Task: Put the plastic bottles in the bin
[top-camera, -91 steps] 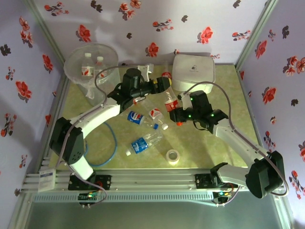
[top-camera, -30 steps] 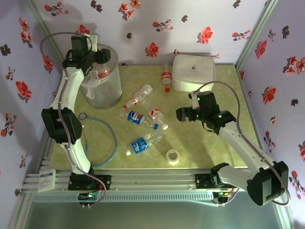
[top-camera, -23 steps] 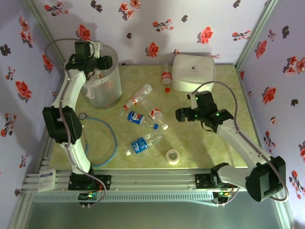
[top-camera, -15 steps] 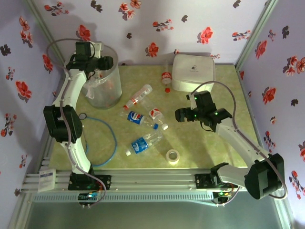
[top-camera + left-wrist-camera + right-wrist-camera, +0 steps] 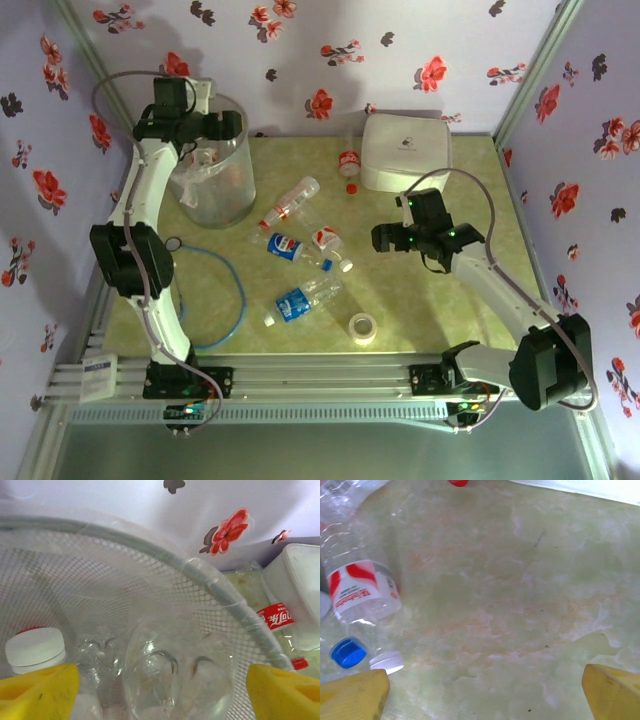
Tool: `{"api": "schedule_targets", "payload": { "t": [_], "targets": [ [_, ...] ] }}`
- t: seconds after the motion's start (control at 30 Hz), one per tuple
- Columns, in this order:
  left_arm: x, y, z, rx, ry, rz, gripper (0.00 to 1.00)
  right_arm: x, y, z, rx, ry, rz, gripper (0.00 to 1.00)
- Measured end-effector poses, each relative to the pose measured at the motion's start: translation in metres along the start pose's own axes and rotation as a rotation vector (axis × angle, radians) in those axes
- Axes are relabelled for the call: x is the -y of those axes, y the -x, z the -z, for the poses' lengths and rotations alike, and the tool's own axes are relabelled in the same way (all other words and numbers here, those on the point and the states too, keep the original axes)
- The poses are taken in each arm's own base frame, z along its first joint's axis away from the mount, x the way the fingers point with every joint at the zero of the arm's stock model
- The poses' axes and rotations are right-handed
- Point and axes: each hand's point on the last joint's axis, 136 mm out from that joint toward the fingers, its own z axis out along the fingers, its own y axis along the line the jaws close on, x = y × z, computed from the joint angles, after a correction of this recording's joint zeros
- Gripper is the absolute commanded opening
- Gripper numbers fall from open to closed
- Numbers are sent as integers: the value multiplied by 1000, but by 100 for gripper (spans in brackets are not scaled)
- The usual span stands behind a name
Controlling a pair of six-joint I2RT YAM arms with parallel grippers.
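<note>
Well, a few bottles [image 5: 35, 650] sit in the bin [image 5: 210, 587] — several lie on the table [image 5: 400, 310]; left gripper [image 5: 161, 687] and right gripper [image 5: 485, 690] both gape wide, empty.

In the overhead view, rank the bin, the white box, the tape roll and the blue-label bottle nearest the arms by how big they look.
1. bin
2. white box, close behind; the bin's height may flatter it
3. blue-label bottle
4. tape roll

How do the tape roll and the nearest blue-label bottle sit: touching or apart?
Apart. The top view shows a strip of bare table between the tape roll and the blue-label bottle.
</note>
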Motion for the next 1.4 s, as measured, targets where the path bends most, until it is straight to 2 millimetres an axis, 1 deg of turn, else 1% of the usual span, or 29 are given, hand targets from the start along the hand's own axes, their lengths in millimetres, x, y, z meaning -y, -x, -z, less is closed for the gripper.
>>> {"api": "schedule_targets", "payload": {
  "t": [0.07, 0.1, 0.17, 0.23, 0.27, 0.37, 0.5, 0.57, 0.63, 0.77, 0.87, 0.93, 1.0, 1.1, 1.13, 1.2, 1.3, 1.37, 1.4],
  "targets": [
    [3, 4, 7, 9, -1, -4, 88, 7, 0, -3, -9, -23, -39, 99],
    [4, 5, 11, 11, -1, -5, 85, 9, 0, -5, -12, -31, -53, 99],
    [8, 9, 18, 19, -3, -10, 78, 13, 0, -7, -20, -43, -85, 99],
    [11, 12, 22, 28, -3, -18, 68, 14, -1, -9, -25, -46, -105, 99],
    [12, 14, 23, 32, -2, -24, 62, 14, -1, -9, -26, -47, -112, 99],
    [15, 16, 23, 38, 2, -35, 52, 14, 1, -11, -30, -48, -127, 99],
    [14, 21, 22, 51, 8, -34, 50, 14, 2, -11, -32, -49, -136, 99],
    [13, 22, 17, 52, 8, -33, 44, 14, 1, -11, -36, -50, -136, 99],
    [11, 17, 9, 38, 8, -23, 42, 14, 0, -11, -40, -51, -136, 99],
    [7, -4, -9, -8, 13, -13, 39, 14, -1, -11, -44, -52, -136, 99],
    [5, -14, -14, -29, 19, -8, 38, 14, -1, -11, -45, -52, -137, 99],
    [4, -14, -14, -30, 22, -8, 39, 14, -1, -11, -44, -52, -143, 99],
    [5, -13, -13, -30, 23, -8, 44, 15, -2, -12, -45, -53, -157, 99],
    [7, -7, -8, -25, 23, -10, 63, 14, 0, -15, -50, -52, -190, 99],
    [8, -2, -4, -16, 25, -13, 68, 13, 3, -18, -48, -51, -206, 98],
    [11, 9, 5, 10, 26, -15, 75, 11, 9, -24, -38, -47, -228, 94],
    [17, 24, 28, 51, 36, -23, 83, 6, 22, -37, -30, -41, -263, 87],
    [23, 34, 48, 83, 48, -31, 87, -1, 36, -48, -18, -31, -277, 80],
    [27, 38, 60, 99, 55, -35, 88, -5, 41, -53, -14, -26, -282, 79]
  ]
}}
